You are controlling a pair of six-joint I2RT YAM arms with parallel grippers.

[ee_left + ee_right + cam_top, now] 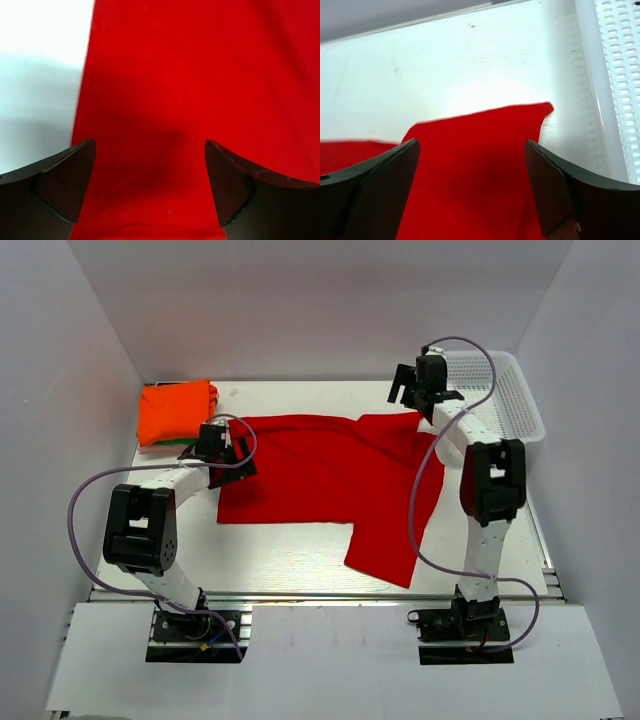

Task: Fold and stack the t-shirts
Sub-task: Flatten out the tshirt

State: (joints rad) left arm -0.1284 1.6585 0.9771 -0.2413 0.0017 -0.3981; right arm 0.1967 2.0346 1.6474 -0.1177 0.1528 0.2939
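Basket flanks the red shirt on the right, orange stack left

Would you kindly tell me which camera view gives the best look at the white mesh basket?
The top external view: the white mesh basket appears nearly whole. The right wrist view catches only a strip of its perforated side; the left wrist shows none.

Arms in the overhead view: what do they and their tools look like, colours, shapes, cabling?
The left arm and right arm share one build: white links with chunky black joint housings on black base plates. A greyish-purple cable loops loosely along each. The left tool and right tool have two dark, wedge-shaped fingers each.
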